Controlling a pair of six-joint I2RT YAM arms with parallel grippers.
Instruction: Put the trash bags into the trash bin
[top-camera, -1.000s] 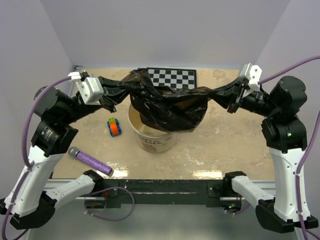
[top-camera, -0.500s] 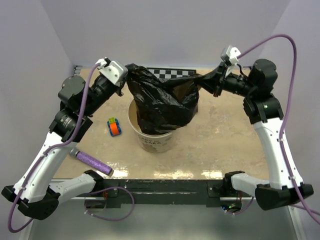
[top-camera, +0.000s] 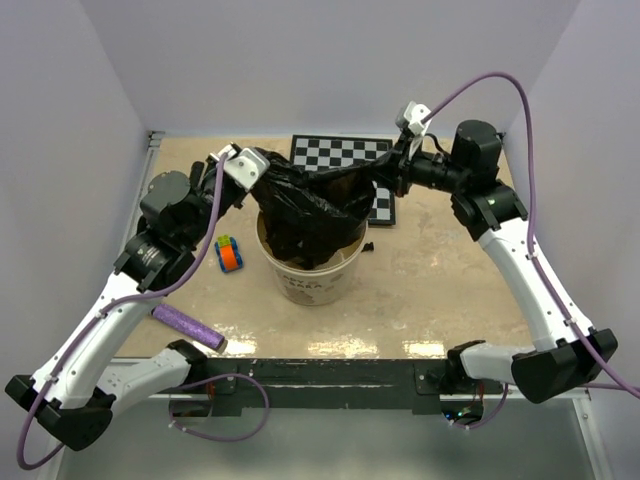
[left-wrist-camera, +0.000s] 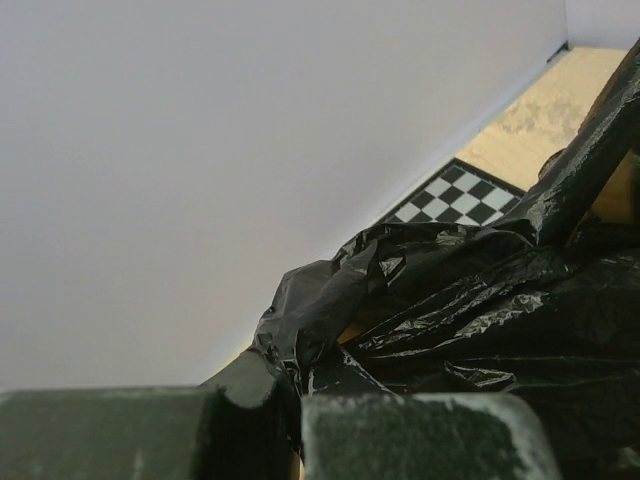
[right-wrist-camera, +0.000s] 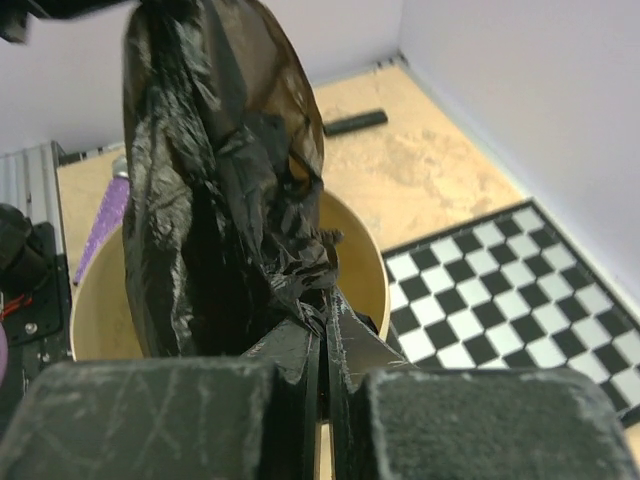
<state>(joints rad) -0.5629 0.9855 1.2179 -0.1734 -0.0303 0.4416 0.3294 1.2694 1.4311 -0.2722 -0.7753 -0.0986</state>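
Pale walls close in a mottled tan counter (top-camera: 440, 290). Over the cream trash bin (top-camera: 312, 285), near the counter's middle, we see the black trash bag (top-camera: 305, 205) stretched between the left tool (top-camera: 250, 170) and the right tool (top-camera: 388, 180). Each tool is pinched shut on a bunch of film, and the bag's belly sags into the bin's mouth. We judge two risks: an uneven release could drape film outside the rim, and a sideways tug could tip the bin. The faint print on the bin's near wall is too small to read.
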